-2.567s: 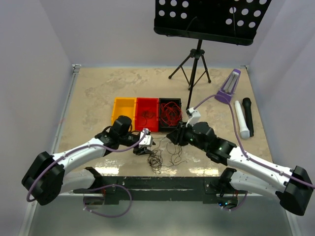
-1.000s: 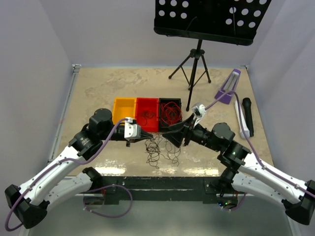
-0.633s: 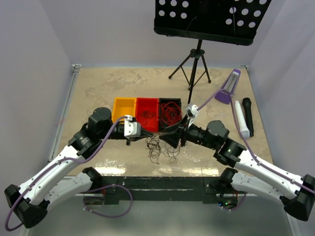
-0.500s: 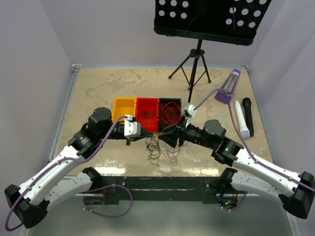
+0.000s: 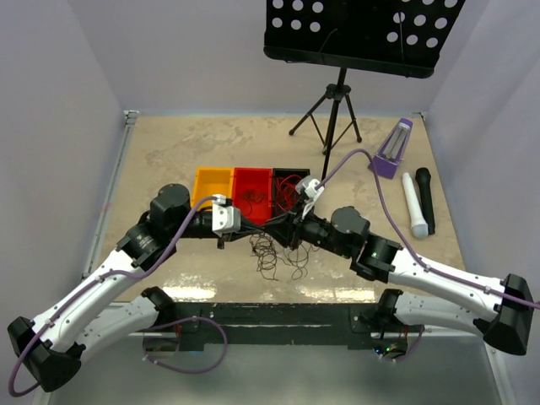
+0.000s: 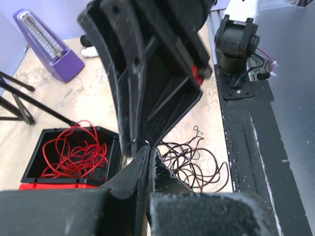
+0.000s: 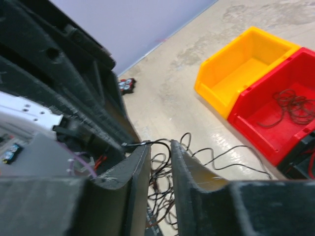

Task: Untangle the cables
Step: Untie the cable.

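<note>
Your white-and-black left arm (image 5: 110, 274) rises from its base at the near left, bends at the elbow and reaches inward, the forearm running almost level toward the centre. Your left hand (image 5: 251, 229) points right, its two black fingers (image 6: 130, 177) pressed flat together with no gap between them. Your white-and-black right arm (image 5: 439, 274) mirrors it from the near right, stretched low and leftward. Your right hand (image 5: 275, 226) points left and meets the left hand tip to tip, too close to tell whether they touch. Its fingers (image 7: 129, 167) stand slightly apart, with a narrow slot between the pads
</note>
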You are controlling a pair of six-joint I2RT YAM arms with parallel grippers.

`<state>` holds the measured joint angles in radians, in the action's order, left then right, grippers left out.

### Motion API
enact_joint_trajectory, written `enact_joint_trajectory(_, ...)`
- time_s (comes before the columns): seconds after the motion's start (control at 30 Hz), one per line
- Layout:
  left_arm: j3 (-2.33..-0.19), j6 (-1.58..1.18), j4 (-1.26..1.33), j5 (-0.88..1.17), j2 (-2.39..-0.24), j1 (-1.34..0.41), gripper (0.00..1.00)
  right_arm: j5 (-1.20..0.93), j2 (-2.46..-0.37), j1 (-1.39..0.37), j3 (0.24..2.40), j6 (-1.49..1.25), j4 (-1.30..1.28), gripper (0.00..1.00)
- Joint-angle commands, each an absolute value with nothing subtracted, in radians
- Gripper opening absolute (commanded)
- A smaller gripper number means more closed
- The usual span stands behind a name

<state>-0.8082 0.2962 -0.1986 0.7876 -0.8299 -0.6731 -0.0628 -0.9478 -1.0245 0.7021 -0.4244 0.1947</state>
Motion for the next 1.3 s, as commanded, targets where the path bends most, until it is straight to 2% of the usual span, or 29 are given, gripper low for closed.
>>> enact_joint_trajectory(0.0,-0.853,0.247,-0.132,0.816,-0.821,-0.68,0.0,0.099,-0.986,-1.077,0.778,-0.391,0.223,0.18)
enact_joint_trajectory(0.1,-0.854,0.244,-0.137,0.818,-0.816,-0.68,0.0,0.202,-0.988,-1.101,0.793,-0.382,0.195,0.13)
enact_joint_trajectory(0.23,-0.853,0.241,-0.13,0.818,-0.811,-0.681,0.0,0.319,-0.974,-1.118,0.796,-0.399,0.163,0.12)
enact_joint_trajectory(0.33,-0.856,0.235,-0.127,0.827,-0.808,-0.68,0.0,0.406,-0.963,-1.129,0.784,-0.416,0.132,0.19)
enact_joint_trajectory(0.47,-0.879,0.244,-0.136,0.825,-0.807,-0.678,0.0,0.504,-0.969,-1.131,0.778,-0.449,0.045,0.22)
enact_joint_trajectory(0.6,-0.951,0.29,-0.19,0.838,-0.811,-0.68,0.0,0.615,-0.942,-1.131,0.776,-0.497,-0.034,0.29)
enact_joint_trajectory(0.83,-1.02,0.339,-0.308,0.871,-0.805,-0.68,0.0,0.75,-0.865,-1.131,0.781,-0.529,-0.093,0.32)
enact_joint_trajectory(1.13,-1.069,0.321,-0.313,0.904,-0.81,-0.68,0.0,0.839,-0.879,-1.131,0.801,-0.609,-0.201,0.33)
enact_joint_trajectory(1.27,-1.14,0.353,-0.348,0.897,-0.822,-0.68,0.0,0.848,-0.881,-1.131,0.79,-0.69,-0.293,0.4)
